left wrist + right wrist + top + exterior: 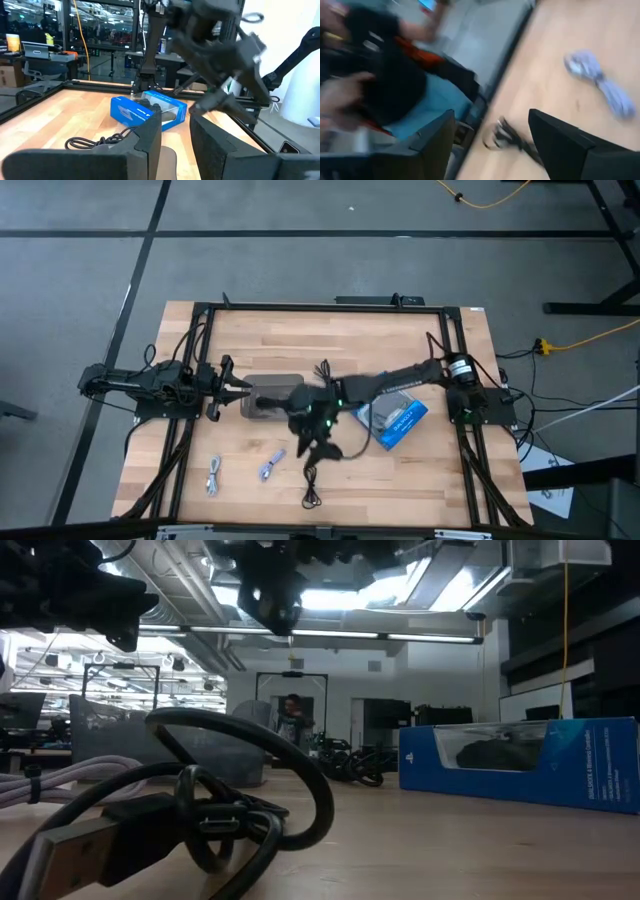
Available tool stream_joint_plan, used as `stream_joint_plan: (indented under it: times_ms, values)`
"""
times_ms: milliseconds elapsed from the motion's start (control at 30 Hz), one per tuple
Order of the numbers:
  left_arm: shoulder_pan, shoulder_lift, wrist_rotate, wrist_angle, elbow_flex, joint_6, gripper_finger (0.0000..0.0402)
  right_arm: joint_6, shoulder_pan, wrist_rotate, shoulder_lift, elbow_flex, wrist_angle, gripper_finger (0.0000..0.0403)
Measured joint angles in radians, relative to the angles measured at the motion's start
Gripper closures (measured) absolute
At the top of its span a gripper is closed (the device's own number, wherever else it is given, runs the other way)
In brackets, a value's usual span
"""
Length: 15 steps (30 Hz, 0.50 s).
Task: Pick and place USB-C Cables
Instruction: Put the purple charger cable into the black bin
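Several small cable bundles lie on the wooden table. One black cable [312,498] sits close to the near edge and fills the low view's foreground [200,810]. A second black cable [505,138] lies under my right gripper. The light blue cable [270,466] and the grey-white cable [214,476] lie toward the near left. My right gripper [318,432] hangs open above the table, its fingers high above the second black cable without touching it. My left gripper [236,388] is open at the left end of the grey tray [272,396].
The blue retail box [396,418] lies flat to the right of my right gripper and shows in the low view [520,765]. A black frame runs around the table's edges. Bare wood lies between the cables and along the far side. A person [292,720] stands far behind the table.
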<state>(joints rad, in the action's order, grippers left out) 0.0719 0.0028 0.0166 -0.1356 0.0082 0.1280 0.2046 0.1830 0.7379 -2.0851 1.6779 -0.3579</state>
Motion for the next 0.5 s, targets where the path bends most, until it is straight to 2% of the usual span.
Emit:
stream_joint_plan:
  times_ms: [267,500]
  values:
    - [0.0,0.0,0.0,0.0,0.0,0.023,0.0305,-0.245,0.139,-0.472,0.0,0.0,-0.1,0.015]
    - [0.0,0.0,0.001,0.0,0.0,0.065,0.0305,-0.242,0.19,-0.659,-0.002,0.0,-0.047,0.015]
